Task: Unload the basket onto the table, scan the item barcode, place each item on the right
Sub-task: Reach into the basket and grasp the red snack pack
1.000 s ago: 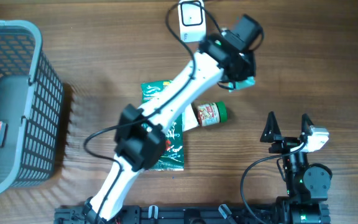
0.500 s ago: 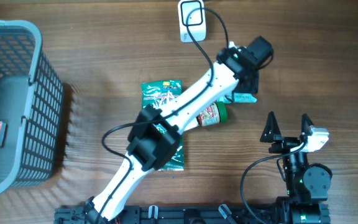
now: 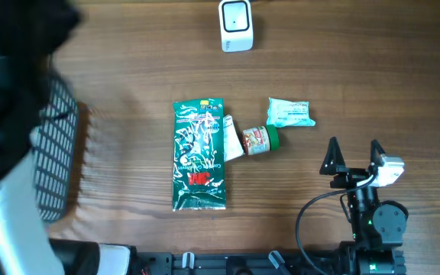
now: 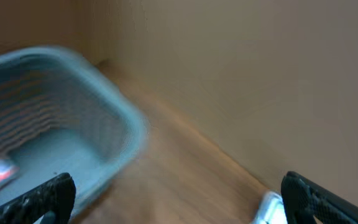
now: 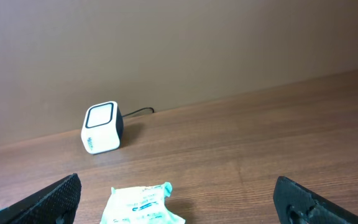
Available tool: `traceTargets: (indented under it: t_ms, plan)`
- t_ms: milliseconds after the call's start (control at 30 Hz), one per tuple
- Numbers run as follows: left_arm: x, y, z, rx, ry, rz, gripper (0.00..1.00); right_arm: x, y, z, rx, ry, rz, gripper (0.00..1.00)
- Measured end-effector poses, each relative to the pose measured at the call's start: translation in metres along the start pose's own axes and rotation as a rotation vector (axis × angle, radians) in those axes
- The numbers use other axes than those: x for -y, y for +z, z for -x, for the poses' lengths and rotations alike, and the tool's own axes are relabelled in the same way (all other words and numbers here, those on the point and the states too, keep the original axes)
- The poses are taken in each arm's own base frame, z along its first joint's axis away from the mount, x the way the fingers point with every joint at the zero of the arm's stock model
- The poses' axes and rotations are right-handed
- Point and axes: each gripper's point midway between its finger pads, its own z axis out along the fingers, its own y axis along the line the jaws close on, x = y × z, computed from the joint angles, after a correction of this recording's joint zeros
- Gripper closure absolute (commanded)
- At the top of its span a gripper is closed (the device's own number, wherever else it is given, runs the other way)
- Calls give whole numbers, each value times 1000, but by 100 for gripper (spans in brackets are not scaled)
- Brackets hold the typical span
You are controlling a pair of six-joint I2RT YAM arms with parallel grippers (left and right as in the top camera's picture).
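Observation:
The item, a small pale teal packet (image 3: 290, 113), lies flat on the table just right of a little bottle; it also shows low in the right wrist view (image 5: 143, 204). The white barcode scanner (image 3: 236, 24) stands at the far edge, and appears again (image 5: 102, 127) in the right wrist view. My left arm (image 3: 6, 114) is a blurred mass at the far left, over the basket. Its gripper (image 4: 179, 208) is open and empty. The right gripper (image 3: 354, 156) rests open near the front right, holding nothing (image 5: 182, 208).
A long green foil packet (image 3: 198, 154) and a small red-labelled bottle with a green cap (image 3: 257, 140) lie mid-table. The grey mesh basket (image 3: 52, 160) stands at the left, mostly hidden by my arm, and shows blurred in the left wrist view (image 4: 73, 124).
My left gripper opened and let go of the teal packet right of the bottle. The left arm then swung away to the far left over the basket. The right arm has not moved.

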Motion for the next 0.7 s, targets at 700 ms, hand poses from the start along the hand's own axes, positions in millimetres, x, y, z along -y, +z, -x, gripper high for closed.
traceTargets:
  t_ms: [700]
  plan:
    - [-298,200,-161,-418,-438,960,0,0,0,0,0,0,0,0]
